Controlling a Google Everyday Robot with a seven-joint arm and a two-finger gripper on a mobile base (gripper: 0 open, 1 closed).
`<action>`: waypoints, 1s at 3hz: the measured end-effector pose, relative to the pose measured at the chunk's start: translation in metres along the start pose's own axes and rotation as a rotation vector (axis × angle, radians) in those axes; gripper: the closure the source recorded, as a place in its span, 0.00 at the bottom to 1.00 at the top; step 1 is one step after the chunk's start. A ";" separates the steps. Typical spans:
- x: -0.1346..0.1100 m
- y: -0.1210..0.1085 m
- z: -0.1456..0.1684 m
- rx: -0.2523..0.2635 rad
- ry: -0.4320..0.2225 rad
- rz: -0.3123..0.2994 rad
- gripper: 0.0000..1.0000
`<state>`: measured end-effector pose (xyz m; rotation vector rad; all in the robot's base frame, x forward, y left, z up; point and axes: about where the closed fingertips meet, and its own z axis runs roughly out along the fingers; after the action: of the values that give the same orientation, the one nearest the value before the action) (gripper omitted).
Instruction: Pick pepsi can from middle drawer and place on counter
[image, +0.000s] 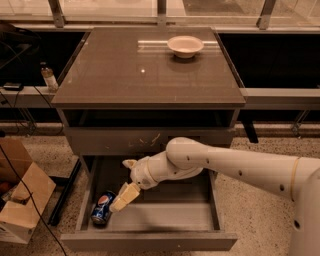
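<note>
The white arm (225, 162) reaches in from 3 o'clock, bent down into the open middle drawer (150, 241), with the gripper (121, 201) angled toward 7 o'clock; it is parted. The pepsi can (101, 207) sits on the drawer floor at 8 o'clock, just beside the gripper tip. On the counter (145, 75), a white bowl (185, 46) stands at 1 o'clock

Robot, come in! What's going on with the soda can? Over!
Status: gripper down in open drawer, right beside soda can. Can on drawer floor, left side, not lifted. Nothing between them. Far end of counter: bowl.
</note>
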<state>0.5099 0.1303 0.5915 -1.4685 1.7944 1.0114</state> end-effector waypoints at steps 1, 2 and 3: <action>0.019 -0.018 0.034 -0.039 -0.059 -0.005 0.00; 0.028 -0.019 0.042 -0.050 -0.068 0.011 0.00; 0.034 -0.023 0.054 -0.042 -0.070 0.025 0.00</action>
<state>0.5249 0.1558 0.5303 -1.4214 1.7562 1.1061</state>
